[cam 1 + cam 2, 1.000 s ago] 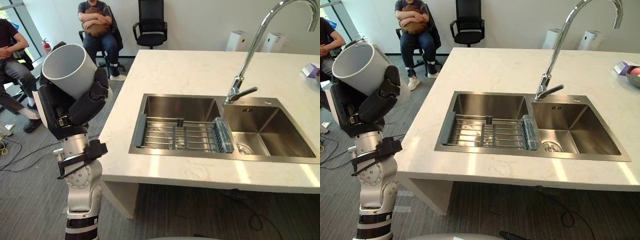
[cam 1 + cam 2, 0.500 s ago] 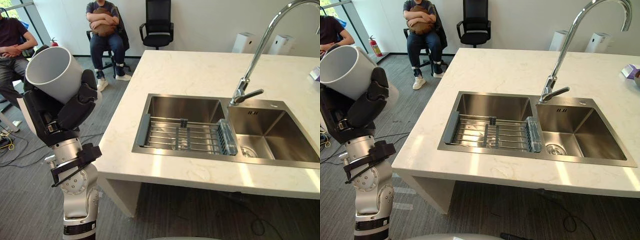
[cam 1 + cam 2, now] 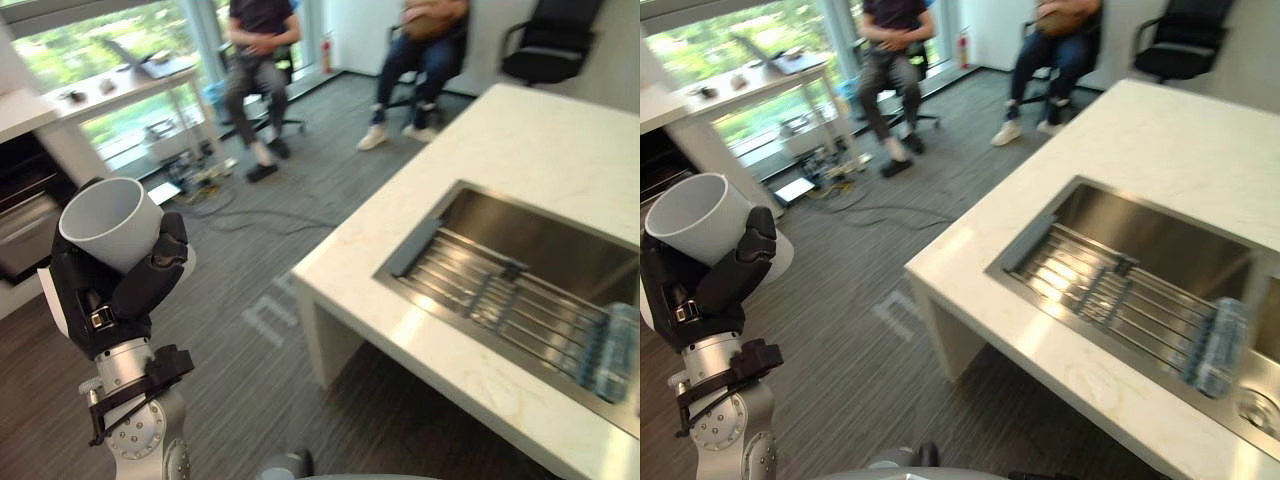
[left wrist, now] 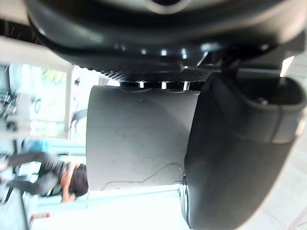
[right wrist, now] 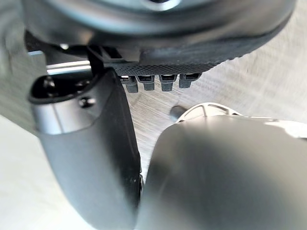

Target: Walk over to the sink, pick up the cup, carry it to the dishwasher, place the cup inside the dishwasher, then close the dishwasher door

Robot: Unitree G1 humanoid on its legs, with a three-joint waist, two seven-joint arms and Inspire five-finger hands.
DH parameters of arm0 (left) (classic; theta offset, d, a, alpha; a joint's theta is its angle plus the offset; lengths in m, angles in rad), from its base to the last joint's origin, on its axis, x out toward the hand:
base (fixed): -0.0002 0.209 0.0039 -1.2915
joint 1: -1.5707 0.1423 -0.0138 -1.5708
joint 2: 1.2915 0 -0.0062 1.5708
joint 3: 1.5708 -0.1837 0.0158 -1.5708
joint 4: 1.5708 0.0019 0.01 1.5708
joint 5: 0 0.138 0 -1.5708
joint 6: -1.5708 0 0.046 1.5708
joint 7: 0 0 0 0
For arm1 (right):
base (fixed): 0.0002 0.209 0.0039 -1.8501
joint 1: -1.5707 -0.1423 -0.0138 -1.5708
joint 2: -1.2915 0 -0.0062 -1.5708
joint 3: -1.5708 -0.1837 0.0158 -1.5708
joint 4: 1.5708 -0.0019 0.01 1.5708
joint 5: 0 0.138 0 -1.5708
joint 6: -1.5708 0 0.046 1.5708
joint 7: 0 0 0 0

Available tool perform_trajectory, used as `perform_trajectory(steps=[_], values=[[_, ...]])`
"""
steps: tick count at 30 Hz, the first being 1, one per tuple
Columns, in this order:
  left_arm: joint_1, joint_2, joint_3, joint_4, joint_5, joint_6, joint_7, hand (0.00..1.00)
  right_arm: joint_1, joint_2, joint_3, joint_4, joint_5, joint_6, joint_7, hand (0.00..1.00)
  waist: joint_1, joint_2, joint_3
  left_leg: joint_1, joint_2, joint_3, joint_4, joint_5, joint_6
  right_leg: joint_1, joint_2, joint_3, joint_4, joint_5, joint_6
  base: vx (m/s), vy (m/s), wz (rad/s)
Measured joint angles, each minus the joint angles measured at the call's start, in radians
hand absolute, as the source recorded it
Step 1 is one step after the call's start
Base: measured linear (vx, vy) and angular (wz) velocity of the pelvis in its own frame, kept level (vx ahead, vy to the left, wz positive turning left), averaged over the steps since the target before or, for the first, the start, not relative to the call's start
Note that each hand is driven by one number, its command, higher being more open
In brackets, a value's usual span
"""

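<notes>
Cup (image 3: 108, 225) sits clasped in the curled fingers of the left hand (image 3: 120, 298) at lower left, long axis tilted, mouth toward upper left, well apart from the sink (image 3: 515, 232).

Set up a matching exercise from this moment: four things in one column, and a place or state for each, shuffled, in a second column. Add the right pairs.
Things
1. cup
2. wire rack
3. black office chair
4. countertop

Place or state
A. pale, surrounding the sink
B. empty, past the far end of the worktop
C. gripped in the left hand, held up off to the side, over the floor
D. lying across the basin

Pairs: 1-C, 2-D, 3-B, 4-A
</notes>
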Motion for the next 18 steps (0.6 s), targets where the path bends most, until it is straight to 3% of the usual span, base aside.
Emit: perform_trajectory(steps=[1, 2, 3, 4, 5, 6, 7, 10, 12, 13, 14, 15, 17, 18], values=[[-0.009, -0.002, -0.043, -0.002, -0.001, -0.008, -0.017, 0.0, 0.009, -0.013, -0.004, -0.036, 0.003, 0.009, -0.007, 1.0, -0.017, 0.042, -0.021, 0.004, 0.059, 0.05, 0.02, 0.087, 0.011, -0.014, -0.017, -0.072, 0.105, -0.03, -0.012, -0.01, 0.14, 2.22], [-0.047, 0.005, -0.095, 0.01, -0.001, -0.008, -0.036, 0.0, 0.023, -0.021, -0.008, -0.061, 0.024, 0.013, -0.013, 1.0, -0.044, 0.045, -0.011, -0.016, 0.025, 0.07, -0.012, 0.094, 0.026, -0.045, -0.087, -0.092, 0.217, -0.079, -0.011, -0.04, 0.16, 2.36], [-0.056, 0.003, -0.113, 0.015, 0.0, -0.009, -0.041, 0.0, 0.018, -0.023, -0.01, -0.065, 0.033, 0.014, -0.016, 1.0, -0.059, 0.045, -0.011, -0.014, -0.011, 0.058, -0.087, 0.094, 0.028, -0.056, -0.079, -0.089, 0.201, -0.091, 0.001, -0.14, 0.193, 2.36], [-0.081, 0.003, -0.123, 0.019, -0.001, -0.013, -0.052, 0.0, 0.004, -0.01, -0.008, -0.073, 0.041, 0.018, -0.021, 1.0, -0.078, 0.033, -0.014, 0.025, -0.105, 0.029, -0.306, 0.099, 0.01, -0.073, -0.041, -0.09, 0.079, -0.054, -0.007, -0.16, 0.163, 2.26], [-0.113, -0.009, -0.138, 0.049, -0.002, -0.02, -0.076, 0.0, -0.009, -0.011, -0.01, -0.072, 0.069, 0.021, -0.031, 1.0, -0.093, 0.059, -0.012, 0.052, -0.088, 0.092, -0.349, 0.042, -0.071, -0.057, -0.037, -0.167, 0.113, -0.042, 0.052, -0.14, 0.162, 2.07], [-0.12, -0.012, -0.146, 0.063, -0.006, -0.02, -0.082, 0.0, -0.021, -0.013, -0.011, -0.071, 0.078, 0.029, -0.035, 1.0, -0.09, 0.067, -0.004, 0.078, -0.108, 0.094, -0.406, 0.085, -0.124, -0.053, -0.061, -0.192, 0.158, -0.054, 0.041, -0.08, 0.167, 1.57], [-0.107, -0.013, -0.168, 0.082, -0.008, -0.014, -0.086, 0.0, -0.029, -0.017, -0.008, -0.074, 0.076, 0.04, -0.046, 1.0, -0.084, 0.058, 0.011, 0.122, -0.161, 0.064, -0.499, 0.134, -0.111, -0.037, -0.11, -0.225, 0.234, -0.065, 0.03, -0.07, 0.139, 0.99], [-0.076, -0.001, -0.202, 0.086, -0.006, -0.012, -0.093, 0.0, -0.008, -0.006, -0.009, -0.102, 0.091, 0.044, -0.045, 1.0, -0.065, 0.039, 0.008, 0.136, -0.211, -0.037, -0.547, 0.151, -0.097, 0.012, -0.156, -0.271, 0.294, -0.071, 0.019, -0.04, 0.038, 1.16], [-0.084, 0.021, -0.213, 0.087, -0.006, -0.012, -0.096, 0.0, -0.003, -0.008, -0.017, -0.114, 0.122, 0.044, -0.053, 1.0, -0.061, 0.035, 0.007, 0.126, -0.254, -0.126, -0.571, 0.169, -0.062, 0.011, -0.199, -0.232, 0.365, -0.07, 0.016, 0.06, 0.025, 1.36], [-0.095, 0.032, -0.233, 0.098, -0.007, -0.013, -0.096, 0.0, 0.005, -0.013, -0.048, -0.127, 0.151, 0.042, -0.052, 1.0, -0.063, 0.036, 0.007, 0.129, -0.277, -0.193, -0.576, 0.173, -0.044, -0.012, -0.234, -0.114, 0.454, -0.054, -0.029, 0.08, 0.043, 1.58], [-0.118, 0.04, -0.267, 0.128, -0.007, -0.022, -0.096, 0.0, 0.009, -0.007, -0.083, -0.14, 0.172, 0.035, -0.05, 1.0, -0.068, 0.037, 0.007, 0.13, -0.282, -0.263, -0.568, 0.176, -0.035, -0.072, -0.216, 0.09, 0.51, -0.102, -0.041, 0.07, 0.024, 1.78], [-0.135, 0.048, -0.283, 0.15, -0.008, -0.025, -0.097, 0.0, 0.01, -0.001, -0.089, -0.143, 0.191, 0.033, -0.05, 1.0, -0.076, 0.037, 0.007, 0.126, -0.283, -0.311, -0.561, 0.179, -0.03, -0.087, -0.175, 0.192, 0.503, -0.137, -0.032, 0.04, -0.01, 1.97], [-0.188, 0.069, -0.342, 0.234, -0.032, -0.026, -0.114, 0.0, 0.032, 0.023, -0.084, -0.145, 0.258, 0.033, -0.053, 1.0, -0.099, 0.03, 0.006, 0.114, -0.302, -0.462, -0.528, 0.183, -0.026, -0.112, -0.046, 0.471, 0.449, -0.195, -0.002, 0.08, -0.053, 2.24], [-0.18, 0.071, -0.361, 0.255, -0.046, -0.026, -0.116, 0.0, 0.036, 0.039, -0.075, -0.145, 0.286, 0.033, -0.056, 1.0, -0.09, 0.027, 0.006, 0.116, -0.316, -0.504, -0.525, 0.18, -0.03, -0.126, -0.008, 0.56, 0.393, -0.203, 0.015, 0.11, -0.038, 1.59]])
